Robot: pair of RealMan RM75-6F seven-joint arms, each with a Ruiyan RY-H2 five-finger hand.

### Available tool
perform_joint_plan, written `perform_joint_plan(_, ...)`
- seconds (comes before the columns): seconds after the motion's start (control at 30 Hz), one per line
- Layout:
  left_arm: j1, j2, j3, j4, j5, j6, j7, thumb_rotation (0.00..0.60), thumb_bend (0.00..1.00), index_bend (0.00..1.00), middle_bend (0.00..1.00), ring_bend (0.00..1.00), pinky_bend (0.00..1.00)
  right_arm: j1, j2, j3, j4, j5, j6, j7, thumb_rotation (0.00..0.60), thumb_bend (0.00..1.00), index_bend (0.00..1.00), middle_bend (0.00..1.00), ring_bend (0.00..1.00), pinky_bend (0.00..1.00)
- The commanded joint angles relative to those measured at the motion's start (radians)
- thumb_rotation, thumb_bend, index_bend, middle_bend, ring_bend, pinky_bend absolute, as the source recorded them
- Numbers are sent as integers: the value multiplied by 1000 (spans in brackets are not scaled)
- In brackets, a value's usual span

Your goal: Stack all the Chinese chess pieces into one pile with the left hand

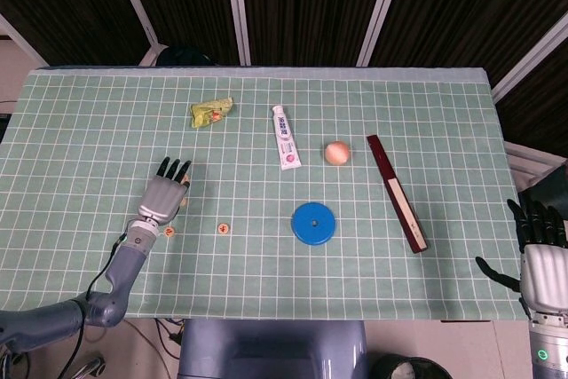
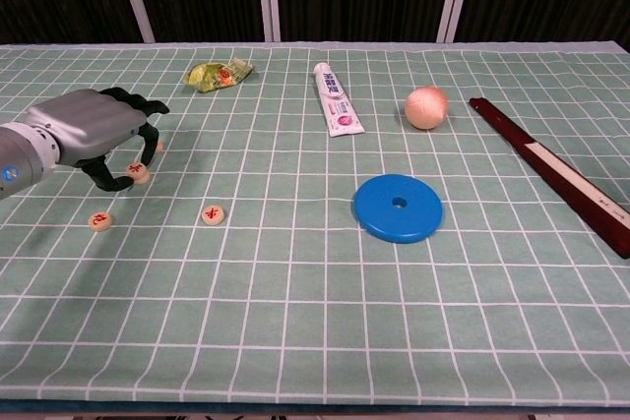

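Bright, even light; sharp, soft-shadowed

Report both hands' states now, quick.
Left hand: fingers curled over a chess piece; whether it grips cannot be told.
Right hand: open, holding nothing.

This looks like a robotics lab set up for tests. A table [image 1: 426, 113] carries a green cloth ruled in a white grid, with unrelated odds and ends scattered on it: a toothpaste tube [image 1: 285, 138], a blue disc [image 1: 314, 223], a crumpled wrapper [image 1: 211, 112]. Dark panelled walls stand behind.
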Motion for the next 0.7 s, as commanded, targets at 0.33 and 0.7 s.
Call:
perform_joint_plan(0.33, 3, 7, -4, -11, -2, 1, 23, 600, 339, 463, 0, 0, 0, -1, -2, 1, 0, 3, 2, -7, 600, 233, 95, 13, 0, 0)
perform_joint_plan(0.7, 1, -2, -8, -11, 0, 6, 43, 600, 339, 455, 0, 0, 0, -1, -3, 4, -1, 5, 3, -9, 600, 233, 95, 13, 0, 0)
